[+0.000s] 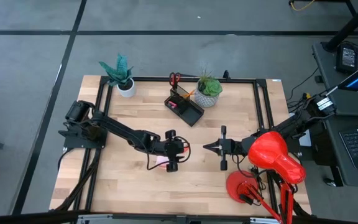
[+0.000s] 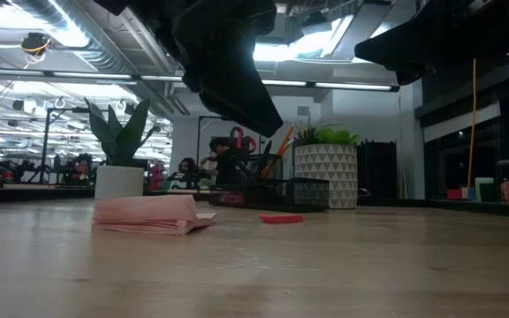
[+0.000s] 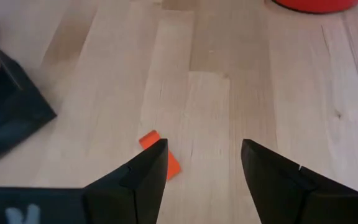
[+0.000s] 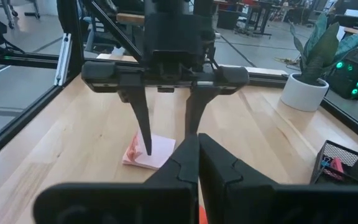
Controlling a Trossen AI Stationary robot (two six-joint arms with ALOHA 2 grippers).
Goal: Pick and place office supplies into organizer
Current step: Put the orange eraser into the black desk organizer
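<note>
High view shows us the left gripper (image 1: 179, 150) with fingers part open above the small orange-red eraser (image 1: 161, 161), likely lining up a grasp, while the right gripper (image 1: 209, 147) waits opposite, clenched, both short of the organizer (image 1: 184, 106).

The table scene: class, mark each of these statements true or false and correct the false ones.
1. The left gripper has its fingers spread apart above the pink sticky-note pad. False: they are part open above the small orange-red eraser.
2. The right gripper holds the pad. False: its fingers are shut on nothing.
3. The red-handled scissors stand in the black organizer. True.
4. The pad lies inside the organizer. False: it lies on the bare table.
5. A small orange-red eraser lies on the wood near the left gripper's fingers. True.
6. Both potted plants stand at the table's near edge. False: they stand at the far edge beside the organizer.
</note>
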